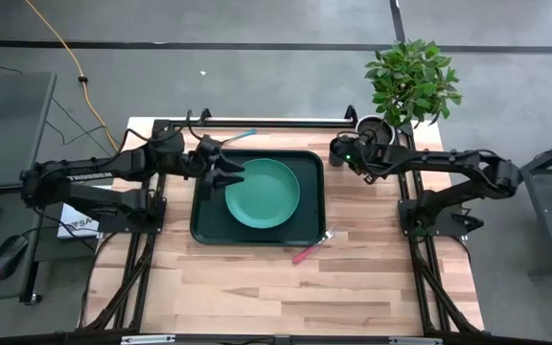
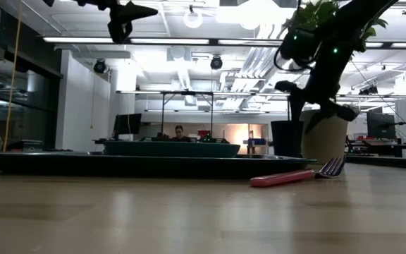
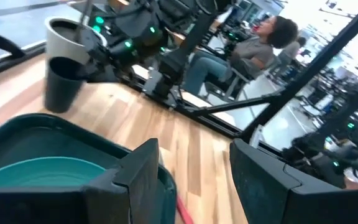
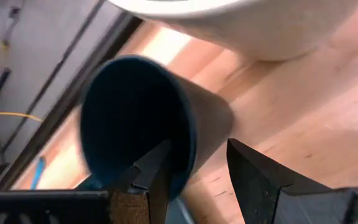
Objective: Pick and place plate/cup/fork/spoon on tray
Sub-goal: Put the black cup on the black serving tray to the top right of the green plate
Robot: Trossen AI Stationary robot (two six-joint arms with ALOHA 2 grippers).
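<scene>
The green plate (image 1: 263,194) lies on the dark green tray (image 1: 310,163) in the middle of the table. The dark cup (image 1: 336,155) stands upright on the table by the tray's far right corner, next to a white plant pot (image 2: 326,134). My right gripper (image 4: 197,171) is open at the cup's rim, coming from above, with one finger inside the cup (image 4: 135,118) and one outside. My left gripper (image 1: 226,174) is open and empty above the tray's left edge. The fork (image 1: 312,245) lies on the table near the tray's near right corner. The spoon (image 1: 241,137) lies beyond the tray's far edge. My right gripper has the cup's wall (image 4: 191,149) between its open fingers. Bare table shows between the outer finger (image 4: 253,177) and the wall. I cannot tell whether the inner finger (image 4: 157,171) touches the cup.
The white pot holds a leafy plant (image 1: 410,81) at the table's far right corner, close behind the cup. Bare wood (image 1: 257,287) fills the near half of the table. A person sits in the room beyond the table (image 3: 272,37).
</scene>
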